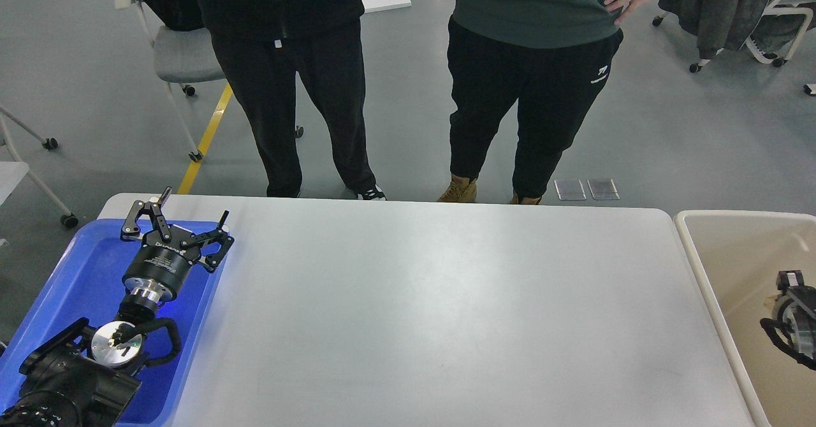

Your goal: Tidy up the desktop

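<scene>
Two people stand at the far edge of the surface (446, 312), a broad white-grey desktop with rounded corners that stretches to the right of the left gripper (182, 223) and fills most of the view. The person in black trousers and a black jacket (293, 89) stands beyond that gripper and a little to its right; the person in a green top and tan boots (535, 83) is farther right, one hand on the hip. Behind them on the grey floor, a grey-seated swivel chair (182, 54) stands directly beyond the left gripper, next to a yellow floor line (204, 140).

At the surface's right end, well apart from the left gripper, sits a beige rectangular bin (701, 267). Part of the right arm (794, 322) shows over the bin at the view's edge; the right gripper itself is in sight there.

A blue plastic tray (76, 274) lies at the left end, under the left arm. The left gripper hangs over the tray's far right corner, its two fingers spread wide apart with nothing between them; one fingertip reaches past the tray's far rim, the other past its right rim, over the surface.
</scene>
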Controlling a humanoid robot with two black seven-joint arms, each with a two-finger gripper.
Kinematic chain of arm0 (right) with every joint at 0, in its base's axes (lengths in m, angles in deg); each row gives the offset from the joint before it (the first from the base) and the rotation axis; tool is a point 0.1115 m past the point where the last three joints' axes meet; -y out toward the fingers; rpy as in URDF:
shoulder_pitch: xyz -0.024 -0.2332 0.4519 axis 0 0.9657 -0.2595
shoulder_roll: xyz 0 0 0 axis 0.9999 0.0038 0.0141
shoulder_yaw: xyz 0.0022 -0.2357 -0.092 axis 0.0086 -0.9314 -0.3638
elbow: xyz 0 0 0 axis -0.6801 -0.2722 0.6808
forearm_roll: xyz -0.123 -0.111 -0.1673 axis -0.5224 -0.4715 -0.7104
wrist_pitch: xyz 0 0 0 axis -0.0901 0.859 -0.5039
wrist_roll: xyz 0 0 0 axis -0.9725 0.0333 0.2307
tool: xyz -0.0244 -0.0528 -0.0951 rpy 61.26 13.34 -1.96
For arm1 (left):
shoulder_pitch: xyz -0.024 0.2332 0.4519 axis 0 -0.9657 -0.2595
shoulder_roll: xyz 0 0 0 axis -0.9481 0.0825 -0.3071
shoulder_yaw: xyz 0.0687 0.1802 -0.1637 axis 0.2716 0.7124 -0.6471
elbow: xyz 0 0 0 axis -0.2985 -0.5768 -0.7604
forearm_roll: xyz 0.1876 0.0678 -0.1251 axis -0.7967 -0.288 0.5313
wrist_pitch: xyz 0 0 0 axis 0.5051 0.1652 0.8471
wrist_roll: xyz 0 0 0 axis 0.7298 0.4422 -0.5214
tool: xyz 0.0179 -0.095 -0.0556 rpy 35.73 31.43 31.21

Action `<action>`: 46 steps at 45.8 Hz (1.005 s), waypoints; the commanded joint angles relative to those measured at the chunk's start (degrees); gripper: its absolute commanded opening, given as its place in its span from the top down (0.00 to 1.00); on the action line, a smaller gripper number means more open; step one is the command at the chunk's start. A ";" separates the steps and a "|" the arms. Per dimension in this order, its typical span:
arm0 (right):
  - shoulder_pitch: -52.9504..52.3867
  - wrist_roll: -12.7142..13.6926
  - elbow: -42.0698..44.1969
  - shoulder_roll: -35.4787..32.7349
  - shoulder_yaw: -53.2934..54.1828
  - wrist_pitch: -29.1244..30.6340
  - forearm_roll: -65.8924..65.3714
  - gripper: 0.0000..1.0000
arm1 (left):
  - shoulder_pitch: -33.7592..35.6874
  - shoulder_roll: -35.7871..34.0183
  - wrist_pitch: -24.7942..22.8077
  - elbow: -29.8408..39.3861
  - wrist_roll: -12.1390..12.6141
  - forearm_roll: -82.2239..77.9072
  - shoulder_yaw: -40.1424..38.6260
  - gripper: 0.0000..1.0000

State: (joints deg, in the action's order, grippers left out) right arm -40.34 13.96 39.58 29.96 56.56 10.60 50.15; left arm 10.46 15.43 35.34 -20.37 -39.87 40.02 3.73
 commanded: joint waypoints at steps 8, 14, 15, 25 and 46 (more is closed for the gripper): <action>2.59 0.27 1.18 0.64 3.47 1.01 3.45 0.00 | 0.00 0.00 0.00 0.00 -0.01 0.01 0.03 0.00; 2.42 -0.08 0.48 0.38 2.07 1.37 3.10 0.00 | 0.00 0.00 0.00 0.00 -0.01 0.01 0.03 0.00; 2.33 -0.26 0.30 0.46 1.72 1.37 2.49 0.00 | 0.00 0.00 0.00 0.00 -0.01 0.01 0.03 0.00; 0.22 -0.70 -1.10 -1.03 -3.82 3.03 2.31 0.00 | 0.00 0.00 0.00 0.00 -0.01 0.01 0.03 0.00; -17.35 -0.79 -29.30 -21.24 -10.15 9.01 0.72 0.00 | 0.00 0.00 0.00 0.00 -0.01 0.01 0.03 0.00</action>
State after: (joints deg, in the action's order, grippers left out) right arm -47.63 13.21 27.30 19.32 48.74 18.41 52.12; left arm 10.48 15.43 35.34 -20.37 -39.89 40.02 3.76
